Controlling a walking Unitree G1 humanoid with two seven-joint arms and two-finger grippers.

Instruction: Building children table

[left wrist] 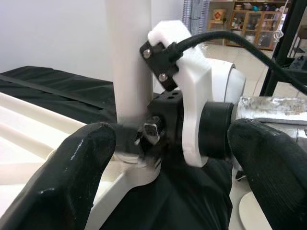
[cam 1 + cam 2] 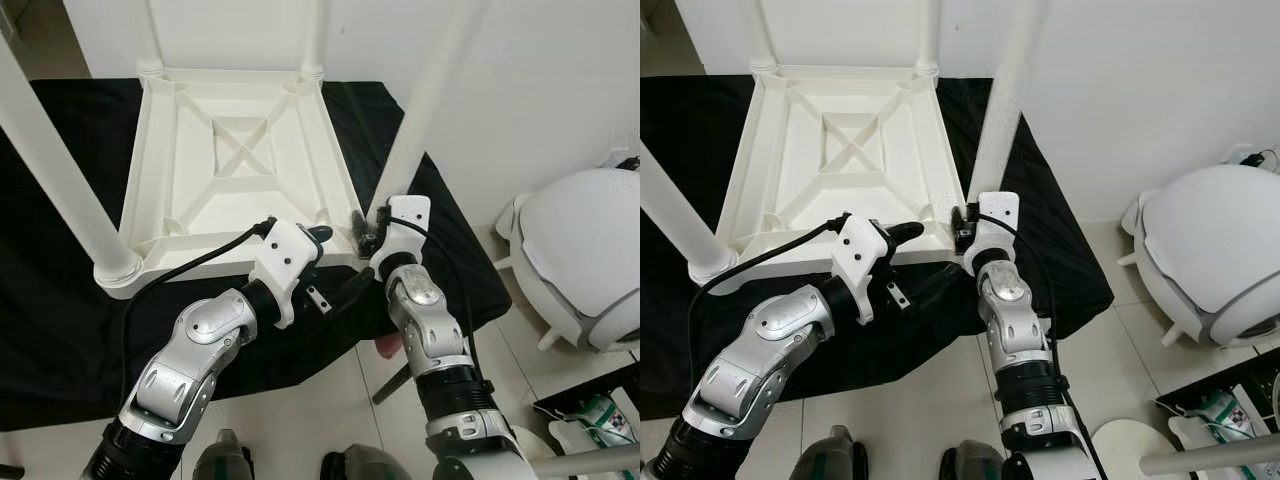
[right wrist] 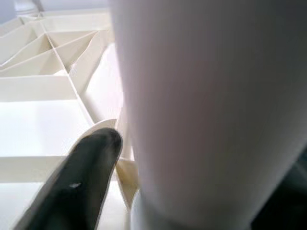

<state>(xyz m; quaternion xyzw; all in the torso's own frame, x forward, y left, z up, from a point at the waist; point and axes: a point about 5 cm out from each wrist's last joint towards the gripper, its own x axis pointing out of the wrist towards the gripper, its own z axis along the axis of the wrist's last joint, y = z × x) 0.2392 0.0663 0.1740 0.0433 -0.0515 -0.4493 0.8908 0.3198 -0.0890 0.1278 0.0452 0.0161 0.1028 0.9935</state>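
A white plastic children's table (image 2: 240, 150) lies upside down on a black cloth, its ribbed underside facing up. Its legs stand upward: one at the near left corner (image 2: 50, 160), two at the far corners, and one at the near right corner (image 2: 425, 110). My right gripper (image 2: 365, 235) is open at the base of the near right leg (image 3: 216, 105), with one black finger (image 3: 81, 187) against it on the table side. My left gripper (image 2: 318, 238) hovers just left of that corner over the table's near edge, open, fingers (image 1: 72, 177) wide apart and holding nothing.
The black cloth (image 2: 60, 320) covers a low surface whose front edge is below my arms. A large rounded white object (image 2: 590, 255) sits on the tiled floor to the right. A white wall (image 2: 540, 90) stands behind. Small clutter (image 2: 590, 420) lies at the lower right.
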